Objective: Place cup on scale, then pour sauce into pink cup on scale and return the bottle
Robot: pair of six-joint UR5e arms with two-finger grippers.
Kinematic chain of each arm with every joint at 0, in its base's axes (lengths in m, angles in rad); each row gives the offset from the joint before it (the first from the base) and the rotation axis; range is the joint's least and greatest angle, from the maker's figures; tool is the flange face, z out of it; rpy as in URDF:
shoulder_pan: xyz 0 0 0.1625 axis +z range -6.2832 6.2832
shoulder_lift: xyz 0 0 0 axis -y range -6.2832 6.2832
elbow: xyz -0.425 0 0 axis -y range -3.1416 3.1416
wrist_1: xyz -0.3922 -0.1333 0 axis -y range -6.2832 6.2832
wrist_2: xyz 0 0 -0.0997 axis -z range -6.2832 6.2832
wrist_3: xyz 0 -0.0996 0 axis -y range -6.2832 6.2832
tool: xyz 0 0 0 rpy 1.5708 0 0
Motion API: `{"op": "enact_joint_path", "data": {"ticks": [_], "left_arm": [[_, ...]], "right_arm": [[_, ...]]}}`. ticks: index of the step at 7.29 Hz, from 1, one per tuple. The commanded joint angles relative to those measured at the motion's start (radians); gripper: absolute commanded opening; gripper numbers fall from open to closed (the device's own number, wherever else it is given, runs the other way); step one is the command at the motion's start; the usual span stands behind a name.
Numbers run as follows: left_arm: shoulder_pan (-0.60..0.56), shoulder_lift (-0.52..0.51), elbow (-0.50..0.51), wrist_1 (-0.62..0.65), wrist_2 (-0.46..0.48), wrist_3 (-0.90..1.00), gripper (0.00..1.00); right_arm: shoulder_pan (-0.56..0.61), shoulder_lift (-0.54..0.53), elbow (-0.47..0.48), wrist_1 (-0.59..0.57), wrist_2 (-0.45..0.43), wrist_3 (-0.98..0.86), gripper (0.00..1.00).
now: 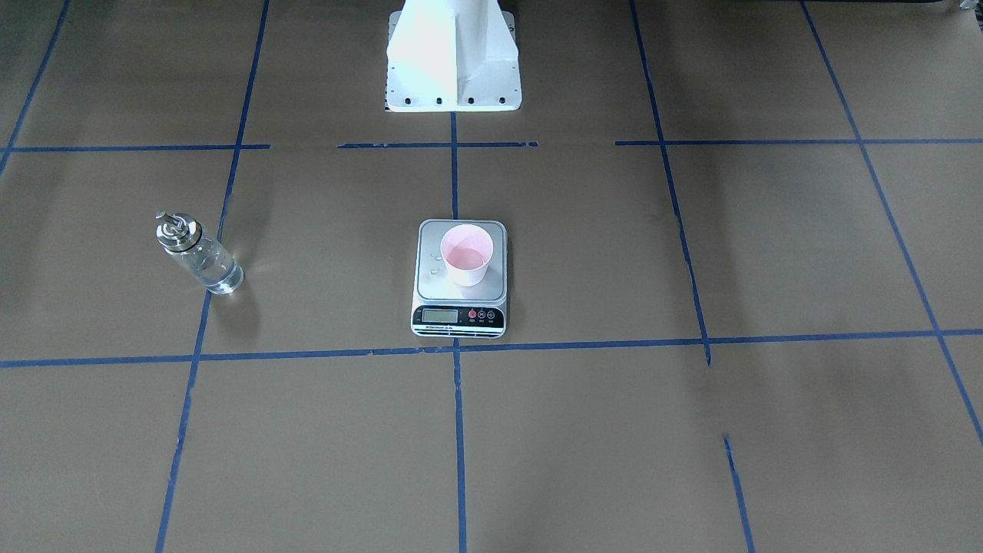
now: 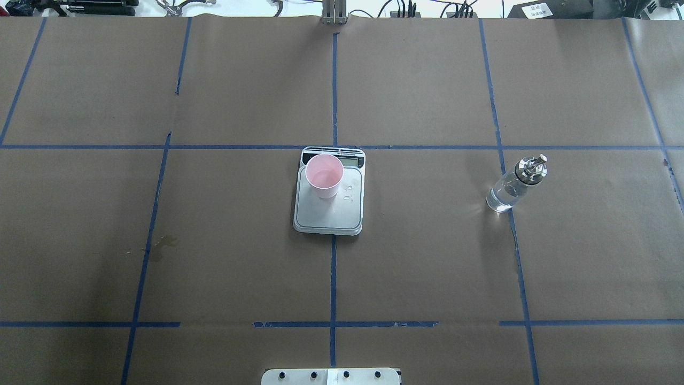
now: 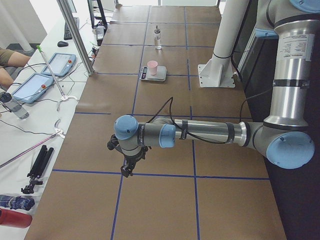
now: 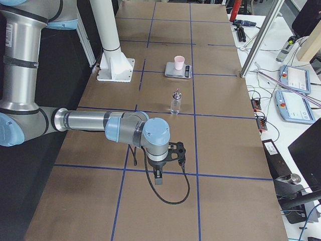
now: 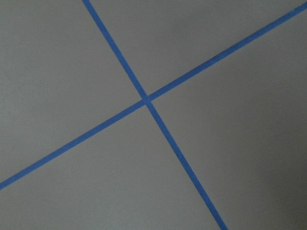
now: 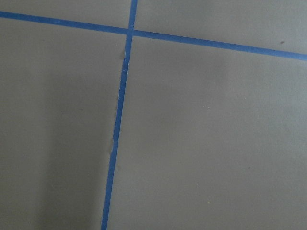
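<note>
Well apart from everything else, the left gripper point(image 3: 129, 169) hangs over bare brown table point(image 1: 614, 430), fingers pointing down and touching nothing. The right gripper point(image 4: 158, 179) hangs the same way at the other end. Both show only in the side views; the left one stands wide open, but I cannot tell how wide the right one stands, and nothing is seen in their grasp. Each wrist camera shows only paper and crossing blue tape point(image 5: 146, 99). The cup point(image 1: 466, 257) stands upright on the scale point(image 1: 459, 293), with a few droplets point(image 2: 348, 192) beside it on the platform. The bottle point(image 1: 198, 255) stands upright on the table on the robot's right, well apart from the scale.
</note>
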Motion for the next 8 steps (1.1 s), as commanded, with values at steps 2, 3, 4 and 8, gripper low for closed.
{"op": "enact_joint_path", "data": {"ticks": [2,3,4,8], "left_arm": [[-0.002,0.047,-0.005,-0.002,0.000,-0.001,1.00],[-0.004,0.048,-0.007,0.001,0.001,-0.007,1.00],[-0.034,0.050,-0.011,0.001,0.003,-0.007,1.00],[-0.070,0.042,-0.074,0.045,-0.005,-0.129,1.00]], "right_arm": [[-0.002,0.004,-0.020,0.004,0.010,-0.006,1.00],[-0.002,0.019,-0.023,0.010,0.013,0.000,1.00],[-0.002,0.024,-0.024,0.017,0.015,0.014,1.00],[-0.036,0.050,-0.021,0.019,0.012,0.149,1.00]]}}
